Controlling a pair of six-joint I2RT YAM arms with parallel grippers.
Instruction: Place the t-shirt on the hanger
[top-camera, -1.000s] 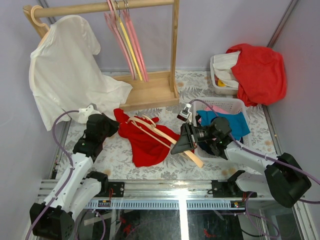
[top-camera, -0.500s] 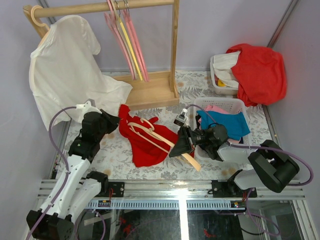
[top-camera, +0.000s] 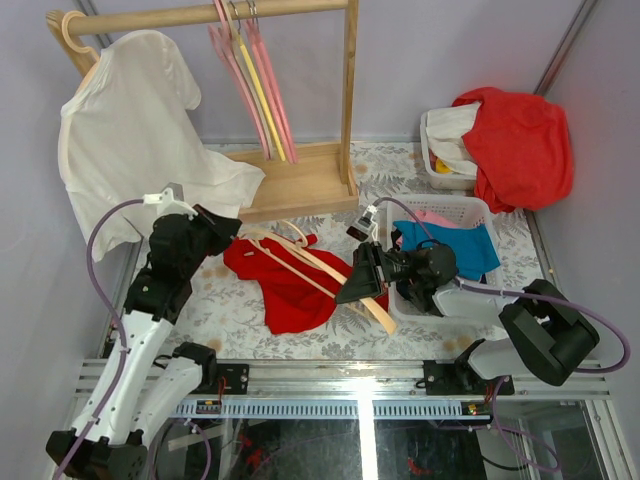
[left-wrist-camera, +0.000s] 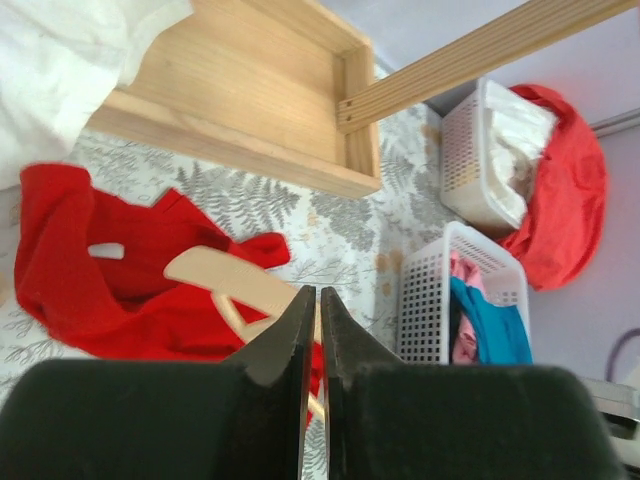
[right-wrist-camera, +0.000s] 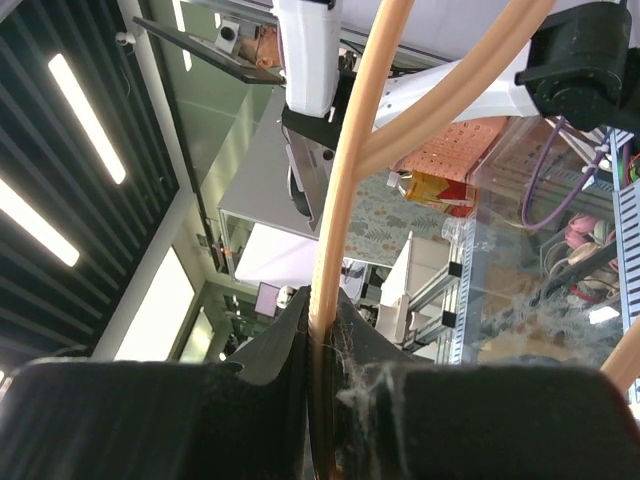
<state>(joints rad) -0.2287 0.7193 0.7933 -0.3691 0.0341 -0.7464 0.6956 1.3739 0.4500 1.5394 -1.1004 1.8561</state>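
Note:
The red t-shirt (top-camera: 285, 290) lies crumpled on the table, and its white label shows in the left wrist view (left-wrist-camera: 105, 250). The pale wooden hanger (top-camera: 300, 255) is held above the shirt, hook towards the rack. My right gripper (top-camera: 352, 288) is shut on the hanger's right arm, which runs up between the jaws in the right wrist view (right-wrist-camera: 365, 130). My left gripper (top-camera: 225, 228) is shut and empty, raised just left of the shirt's upper corner. In its wrist view the left gripper (left-wrist-camera: 312, 300) looks down on the shirt and the hanger (left-wrist-camera: 225, 275).
A wooden clothes rack (top-camera: 300, 185) stands at the back with a white t-shirt (top-camera: 130, 150) and pink and yellow hangers (top-camera: 255, 85). A white basket (top-camera: 470, 210) of blue and pink clothes sits by my right arm. A bin with a red-orange garment (top-camera: 520, 145) is behind it.
My left gripper has lifted off the shirt. The shirt's upper corner has dropped and spread left. My right gripper keeps the hanger, shifted slightly.

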